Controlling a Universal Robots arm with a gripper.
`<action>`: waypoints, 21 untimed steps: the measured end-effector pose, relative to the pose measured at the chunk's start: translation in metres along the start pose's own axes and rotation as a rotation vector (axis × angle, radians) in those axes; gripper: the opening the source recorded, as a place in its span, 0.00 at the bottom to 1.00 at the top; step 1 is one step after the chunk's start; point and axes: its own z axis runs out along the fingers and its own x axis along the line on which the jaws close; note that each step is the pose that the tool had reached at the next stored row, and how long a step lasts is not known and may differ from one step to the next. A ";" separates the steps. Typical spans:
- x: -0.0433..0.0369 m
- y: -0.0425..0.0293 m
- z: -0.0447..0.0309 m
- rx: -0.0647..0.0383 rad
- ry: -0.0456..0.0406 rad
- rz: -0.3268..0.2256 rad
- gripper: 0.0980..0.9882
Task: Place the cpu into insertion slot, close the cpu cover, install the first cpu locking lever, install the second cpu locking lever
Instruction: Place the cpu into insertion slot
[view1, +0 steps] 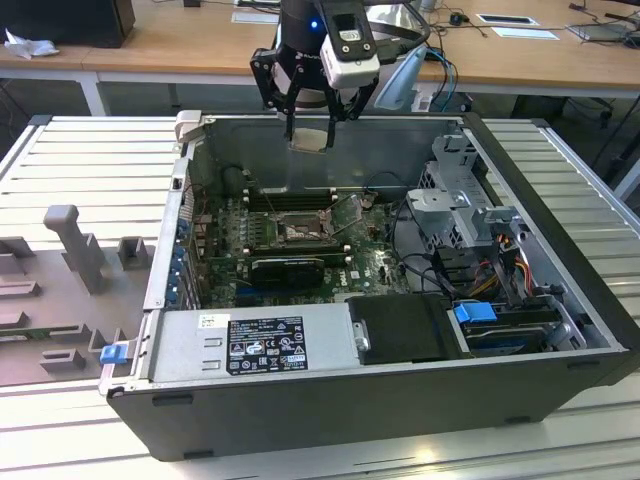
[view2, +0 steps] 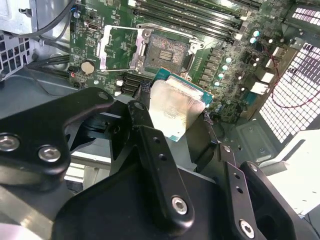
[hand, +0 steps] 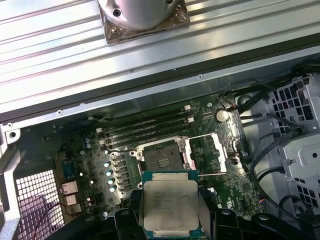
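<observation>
Right now the cpu (view2: 176, 106) is clamped betw. the gripper's (view1: 308, 132) jaws, held in the air above the open case (view1: 400, 400) and well apart from the slot (hand: 161, 161), w/ its silver face toward both wrist cams. The arm hangs straight down near the case's far wall, wrist vertical. The slot lies bare w/ the cover (hand: 206, 155) swung open beside it; in the second wrist view the gripper's black links hide the chip's near corner.

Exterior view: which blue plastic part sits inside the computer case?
The blue tab on the drive bay, exterior view's right; the other blue clip sits outside the case, exterior view's left.
</observation>
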 end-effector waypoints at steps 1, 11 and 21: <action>0.0000 0.0000 0.0001 0.000 -0.0002 0.003 0.48; 0.0007 -0.0003 0.0014 -0.002 -0.0074 0.085 0.48; 0.0000 -0.0034 0.0041 -0.003 -0.0144 0.165 0.48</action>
